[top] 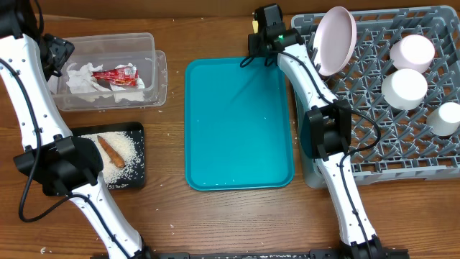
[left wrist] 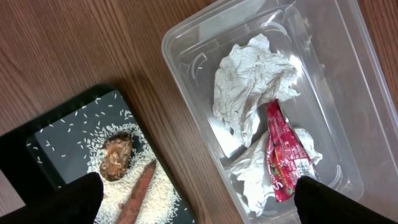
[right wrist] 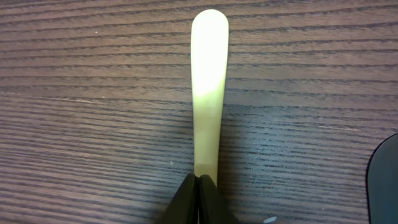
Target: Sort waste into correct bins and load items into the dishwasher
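Step in hand: loading the last dish, judging by how things lie. The pale yellow spoon (right wrist: pixel 208 93) is the only item not yet in the rack.
Right gripper (right wrist: pixel 198 186): jaws closed, at the near end of the spoon's handle; whether they grip it I cannot tell.
Spoon position: seen against the bare wooden table (right wrist: pixel 74 124) on the far side, just beyond the teal tray's (top: pixel 241 122) far right corner and near the rack's far left corner. Whether it rests on the wood or is held clear of it I cannot tell.
Next move: probably opening the jaws and closing them on the handle, if they do not have it yet, before a lift and a short carry to the right into the rack. The thin handle would be pinched at one end only, so it may swivel, and a free gap between pegs is needed.
Left gripper (left wrist: pixel 202 202): spread wide, holding nothing, above the two bins at the left.
Clear tub (left wrist: pixel 186 37): far left; crumpled white napkins (left wrist: pixel 252 81) with the red wrapper (left wrist: pixel 283 155) lying on them.
Black tray (left wrist: pixel 56 137): near left, just beside the tub; a heap of rice (left wrist: pixel 161 186), a brown lump (left wrist: pixel 116 158) and a brown stick (left wrist: pixel 140 190) on the grains.
Dish rack (top: pixel 402 155): right; the plate (top: pixel 336 39) stands on edge at its far left, two bowls (top: pixel 412 52) and a cup (top: pixel 447 117) sit upside down further right.
Teal tray: centre; only a few pale specks.
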Robot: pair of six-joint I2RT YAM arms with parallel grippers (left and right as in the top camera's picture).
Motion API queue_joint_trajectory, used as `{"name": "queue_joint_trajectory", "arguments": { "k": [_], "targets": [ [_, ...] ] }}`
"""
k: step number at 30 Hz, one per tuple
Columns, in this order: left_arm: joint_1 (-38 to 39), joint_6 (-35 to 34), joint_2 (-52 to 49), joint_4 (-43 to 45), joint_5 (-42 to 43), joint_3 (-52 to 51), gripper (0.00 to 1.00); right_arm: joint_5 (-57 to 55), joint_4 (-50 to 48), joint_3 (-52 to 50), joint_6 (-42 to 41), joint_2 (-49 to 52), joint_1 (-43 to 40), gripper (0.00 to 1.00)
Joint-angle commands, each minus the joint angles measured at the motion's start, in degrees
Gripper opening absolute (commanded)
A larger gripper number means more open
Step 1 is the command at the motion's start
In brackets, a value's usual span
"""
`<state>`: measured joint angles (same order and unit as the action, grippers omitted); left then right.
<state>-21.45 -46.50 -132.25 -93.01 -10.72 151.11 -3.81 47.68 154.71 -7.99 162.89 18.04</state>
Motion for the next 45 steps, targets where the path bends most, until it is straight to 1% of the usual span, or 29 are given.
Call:
{"name": "queue_joint_trajectory", "arguments": {
  "k": [1,3,4,5,6,7,8,9,13,21,27,28,34,42,45],
  "targets": [
    [0.26,0.22,0.24,0.09,0.02,0.00,1.00,0.52,0.09,2.14,-0.87,-4.11,-0.04,0.04],
    [0.26,0.22,0.24,0.09,0.02,0.00,1.00,0.52,0.07,2.14,-0.87,-4.17,-0.04,0.04],
    [0.26,0.22,0.24,0.09,0.02,0.00,1.00,0.55,0.09,2.14,-0.87,-4.22,-0.04,0.09],
    [0.26,0.22,0.24,0.09,0.02,0.00,1.00,0.55,0.09,2.12,-0.87,-4.22,-0.04,0.18],
    [0.24,0.22,0.24,0.09,0.02,0.00,1.00,0.52,0.11,2.12,-0.85,-4.22,-0.04,0.33],
    [0.24,0.22,0.24,0.09,0.02,0.00,1.00,0.48,0.20,2.12,-0.83,-4.20,-0.04,0.41],
    [0.24,0.22,0.24,0.09,0.02,0.00,1.00,0.50,0.17,2.10,-0.83,-4.17,-0.04,0.47],
    [0.24,0.22,0.24,0.09,0.02,0.00,1.00,0.50,-0.02,2.05,-0.83,-3.98,-0.04,0.51],
    [0.26,0.22,0.24,0.09,0.02,0.00,1.00,0.50,-3.04,0.07,-0.83,-3.87,-0.11,0.53],
    [0.26,0.22,0.24,0.09,0.02,0.00,1.00,0.50,-6.69,-5.55,-0.79,-3.82,-0.11,0.51],
    [0.26,0.22,0.24,0.09,0.02,0.00,1.00,0.48,-7.30,-8.11,-0.79,-3.76,-0.11,0.50],
    [0.24,0.22,0.24,0.09,0.02,0.00,1.00,0.48,-7.30,-8.37,-0.76,-3.76,-0.11,0.49],
    [0.26,0.22,0.24,0.09,0.02,0.00,1.00,-0.92,-7.08,-8.50,-0.79,-3.76,0.02,0.21],
    [0.26,0.22,0.24,0.09,0.02,0.00,1.00,-2.34,-6.62,-7.63,-0.63,-3.80,0.26,0.06],
    [0.26,0.22,0.24,0.09,0.02,0.00,1.00,-2.25,-6.16,-6.49,-0.85,-4.11,0.26,0.04]
  ]
}}
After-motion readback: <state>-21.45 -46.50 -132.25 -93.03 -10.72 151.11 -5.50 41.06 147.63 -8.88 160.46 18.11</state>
